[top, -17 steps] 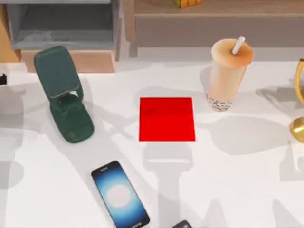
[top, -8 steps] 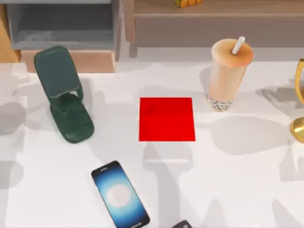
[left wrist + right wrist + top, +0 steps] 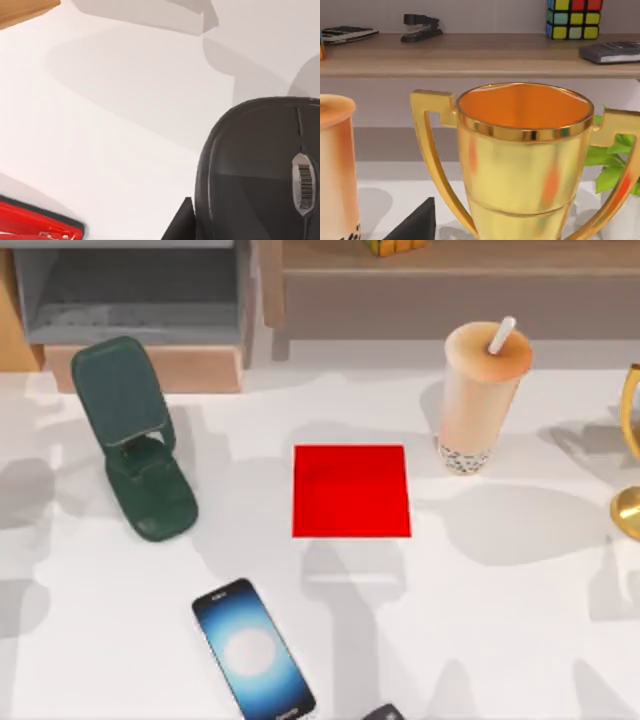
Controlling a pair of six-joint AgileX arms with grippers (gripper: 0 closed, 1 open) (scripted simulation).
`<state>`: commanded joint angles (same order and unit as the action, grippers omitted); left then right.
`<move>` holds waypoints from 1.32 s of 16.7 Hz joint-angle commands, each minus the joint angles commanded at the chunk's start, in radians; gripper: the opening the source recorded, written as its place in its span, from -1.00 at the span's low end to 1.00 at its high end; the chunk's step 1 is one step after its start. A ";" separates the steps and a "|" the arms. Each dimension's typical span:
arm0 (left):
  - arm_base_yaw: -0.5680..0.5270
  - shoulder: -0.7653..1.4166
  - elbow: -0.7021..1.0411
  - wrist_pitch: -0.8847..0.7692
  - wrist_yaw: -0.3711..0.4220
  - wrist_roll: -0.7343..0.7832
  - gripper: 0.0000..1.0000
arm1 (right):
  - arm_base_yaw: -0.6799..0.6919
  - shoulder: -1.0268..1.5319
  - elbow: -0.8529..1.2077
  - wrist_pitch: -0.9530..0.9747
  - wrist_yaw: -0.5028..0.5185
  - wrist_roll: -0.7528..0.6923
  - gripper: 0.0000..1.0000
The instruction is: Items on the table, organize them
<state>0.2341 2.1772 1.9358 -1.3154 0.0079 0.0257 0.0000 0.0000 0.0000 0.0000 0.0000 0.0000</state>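
Mouse [image 3: 260, 170] held (left gripper), above table [image 3: 500, 620]

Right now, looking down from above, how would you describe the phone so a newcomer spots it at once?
Start at the white table and find the red square pad near its middle. Below and to the left of the pad, toward the picture's lower edge, the smartphone lies flat at a slant. Its glowing blue-white screen sets it apart from the dark green phone stand standing further up on the left.

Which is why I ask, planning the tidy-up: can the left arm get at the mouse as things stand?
Yes, it already has it. In the left wrist view the mouse is held in the left gripper, off the table, nothing lying over it; a red object sits well apart.
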 joint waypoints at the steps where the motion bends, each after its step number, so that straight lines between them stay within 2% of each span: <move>1: -0.020 -0.009 0.022 -0.010 0.004 0.001 -1.00 | 0.000 0.000 0.000 0.000 0.000 0.000 1.00; 4: -0.130 -0.038 0.148 -0.044 0.020 -0.009 -1.00 | 0.000 0.000 0.000 0.000 0.000 0.000 1.00; 7: -0.298 -0.037 0.331 -0.066 0.030 -0.072 -1.00 | 0.000 0.000 0.000 0.000 0.000 0.000 1.00; 11: -0.558 0.090 0.518 -0.103 0.028 -0.273 -1.00 | 0.000 0.000 0.000 0.000 0.000 0.000 1.00; 15: -0.771 0.334 0.564 -0.137 0.010 -0.516 -1.00 | 0.000 0.000 0.000 0.000 0.000 0.000 1.00; 18: -0.867 0.459 0.571 -0.121 -0.002 -0.639 -1.00 | 0.000 0.000 0.000 0.000 0.000 0.000 1.00; 22: -0.893 0.491 0.581 -0.107 -0.005 -0.671 -1.00 | 0.000 0.000 0.000 0.000 0.000 0.000 1.00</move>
<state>-0.6593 2.6678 2.5172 -1.4220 0.0029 -0.6453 0.0000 0.0000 0.0000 0.0000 0.0000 0.0000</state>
